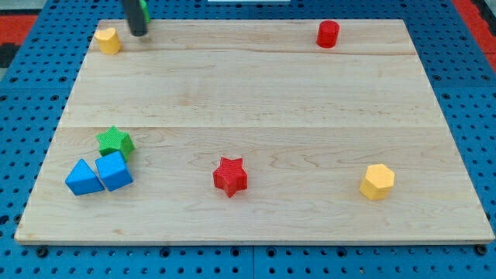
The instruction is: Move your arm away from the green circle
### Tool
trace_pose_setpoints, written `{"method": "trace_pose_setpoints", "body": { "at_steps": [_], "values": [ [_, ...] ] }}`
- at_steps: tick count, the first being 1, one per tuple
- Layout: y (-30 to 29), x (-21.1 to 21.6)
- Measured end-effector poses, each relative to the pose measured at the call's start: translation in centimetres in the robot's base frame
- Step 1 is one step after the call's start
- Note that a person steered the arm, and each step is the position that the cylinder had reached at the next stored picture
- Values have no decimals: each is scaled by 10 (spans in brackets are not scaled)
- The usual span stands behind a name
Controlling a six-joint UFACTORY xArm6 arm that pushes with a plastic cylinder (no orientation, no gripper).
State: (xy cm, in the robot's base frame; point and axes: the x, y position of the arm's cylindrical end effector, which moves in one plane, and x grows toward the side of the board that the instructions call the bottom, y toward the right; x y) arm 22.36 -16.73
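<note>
My dark rod comes down at the view's top left, and my tip (138, 33) rests on the wooden board (256, 93). A green block (145, 11), mostly hidden behind the rod, peeks out just to the right of it at the board's top edge; its shape cannot be made out. My tip is right beside it, just below and to the left. A yellow block (108, 39) lies a little to the left of my tip.
A red cylinder (328, 34) stands at the top right. A green star (115, 142), a blue cube (114, 171) and a blue triangle (83, 178) cluster at the lower left. A red star (230, 176) and a yellow hexagon (377, 181) lie near the bottom.
</note>
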Motion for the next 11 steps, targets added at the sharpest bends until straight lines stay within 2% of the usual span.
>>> {"method": "trace_pose_setpoints", "body": {
  "at_steps": [2,3,4,5,6,7,8,9,10,11],
  "values": [
    [-7,-9],
    [11,10],
    [0,93],
    [-94,100],
    [-97,98],
    [-3,82],
    [69,48],
    [104,22],
    [35,66],
    [-86,115]
  ]
}}
